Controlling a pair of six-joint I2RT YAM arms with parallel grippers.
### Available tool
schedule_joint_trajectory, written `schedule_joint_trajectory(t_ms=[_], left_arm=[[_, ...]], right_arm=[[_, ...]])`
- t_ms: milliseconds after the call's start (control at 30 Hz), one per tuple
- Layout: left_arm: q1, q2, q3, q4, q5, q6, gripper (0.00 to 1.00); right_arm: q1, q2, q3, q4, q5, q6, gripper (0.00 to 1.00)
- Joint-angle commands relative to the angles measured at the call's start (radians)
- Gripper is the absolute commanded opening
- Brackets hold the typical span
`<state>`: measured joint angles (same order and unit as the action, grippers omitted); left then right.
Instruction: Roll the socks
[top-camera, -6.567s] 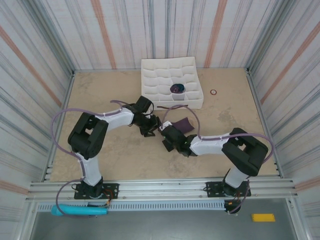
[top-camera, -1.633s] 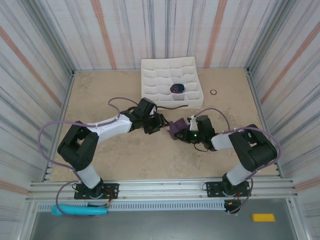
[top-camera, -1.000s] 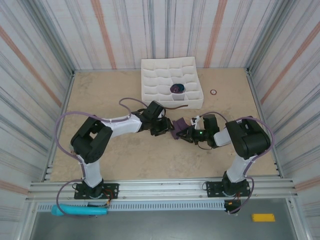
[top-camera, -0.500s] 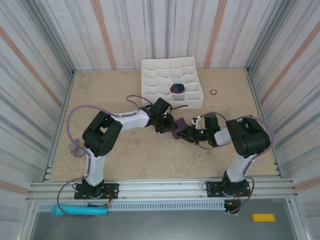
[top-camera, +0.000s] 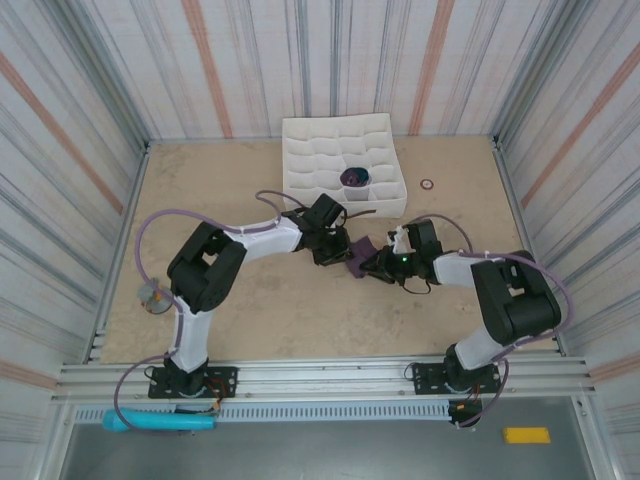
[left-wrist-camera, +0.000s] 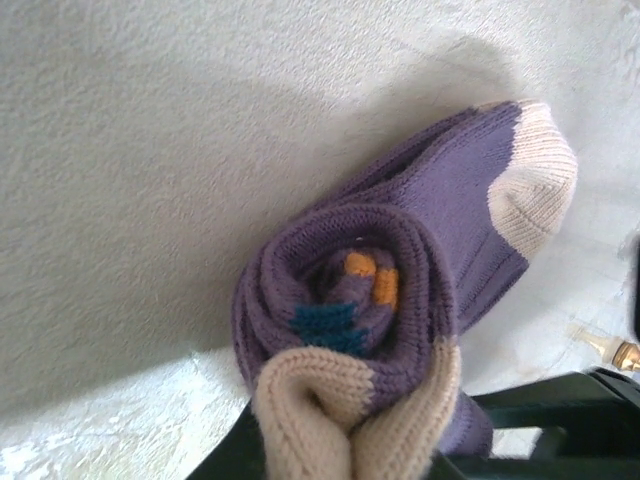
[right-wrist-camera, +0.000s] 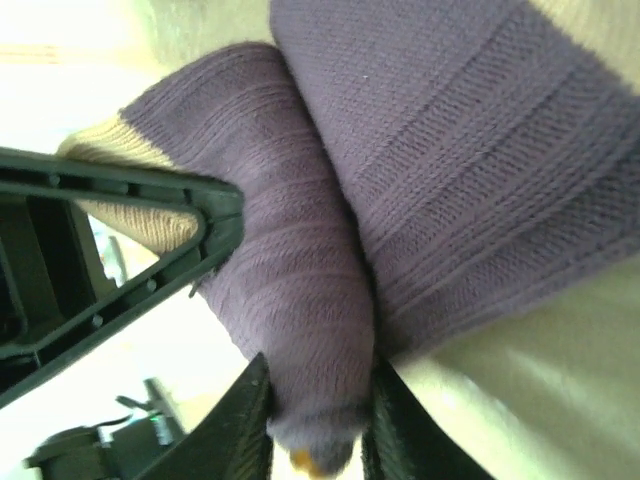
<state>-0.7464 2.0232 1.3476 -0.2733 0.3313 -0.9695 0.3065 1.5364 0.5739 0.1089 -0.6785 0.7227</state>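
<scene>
The purple socks (top-camera: 357, 250) lie mid-table as a partly wound roll. In the left wrist view the roll (left-wrist-camera: 340, 300) shows its spiral end with teal and orange patches, and a peach toe (left-wrist-camera: 535, 180) sticks out flat to the right. My left gripper (left-wrist-camera: 340, 455) is shut on the roll's peach edge (left-wrist-camera: 320, 410); it reaches the socks from the left (top-camera: 338, 247). My right gripper (right-wrist-camera: 318, 430) is opening around the other end of the purple roll (right-wrist-camera: 290, 290), coming from the right (top-camera: 373, 262). The left gripper's black finger (right-wrist-camera: 130, 200) presses the roll's side.
A white compartment tray (top-camera: 330, 150) stands just behind the grippers, with another rolled sock bundle (top-camera: 354, 177) in one cell. A small ring (top-camera: 427, 184) lies to the tray's right. Striped walls enclose the table.
My left gripper has moved right up to the socks. My right gripper has turned and begun to open. The flat socks are now bunched into a roll between both grippers.
</scene>
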Motion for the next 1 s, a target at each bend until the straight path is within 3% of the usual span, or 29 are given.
schedule_joint_trajectory(t_ms=[0, 167, 467, 733, 967], left_arm=[[0.037, -0.018, -0.048, -0.156, -0.066, -0.009, 0.0], [0.054, -0.037, -0.071, -0.188, -0.026, -0.015, 0.0], [0.073, -0.067, -0.102, -0.232, 0.012, 0.002, 0.0], [0.094, -0.076, -0.128, -0.247, 0.063, 0.025, 0.0], [0.121, -0.074, -0.119, -0.281, 0.109, 0.064, 0.0]], right_arm=[[0.061, -0.124, 0.052, -0.29, 0.179, -0.153, 0.34], [0.195, -0.268, 0.087, -0.373, 0.406, -0.244, 0.54], [0.539, -0.367, 0.062, -0.336, 0.906, -0.444, 0.66], [0.767, -0.203, 0.059, -0.143, 1.213, -0.643, 0.67], [0.832, -0.001, 0.097, -0.003, 1.35, -0.704, 0.67]])
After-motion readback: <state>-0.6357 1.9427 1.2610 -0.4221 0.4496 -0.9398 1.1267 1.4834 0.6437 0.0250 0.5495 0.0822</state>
